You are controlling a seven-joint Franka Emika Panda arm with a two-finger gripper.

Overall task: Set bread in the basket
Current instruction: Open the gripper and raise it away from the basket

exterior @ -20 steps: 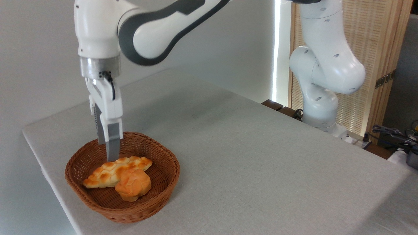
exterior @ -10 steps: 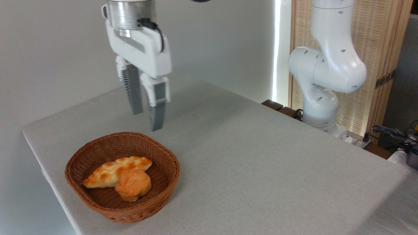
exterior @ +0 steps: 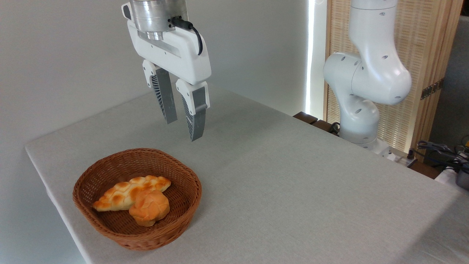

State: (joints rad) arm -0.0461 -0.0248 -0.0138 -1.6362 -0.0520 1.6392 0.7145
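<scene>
1. The tool (exterior: 182,128) hangs in the upper middle-left of the frame, above the bench (exterior: 293,176) and up and to the right of the basket (exterior: 190,200); its fingers are spread apart with nothing between them.
2. The bread (exterior: 121,194) lies inside the basket in the lower left, with its right-hand part touching a small round bun (exterior: 149,208) that sits in front of it.
3. By the look of things, the placing is done: the loaf rests wholly within the rim.
4. Little seems left to go wrong. One risk would be the tool dropping back towards the basket and clipping the braided rim, which could tip or shove it.
5. The basket sits near the lower-left edge of the bench, so a shove that way might push it over the side.
</scene>
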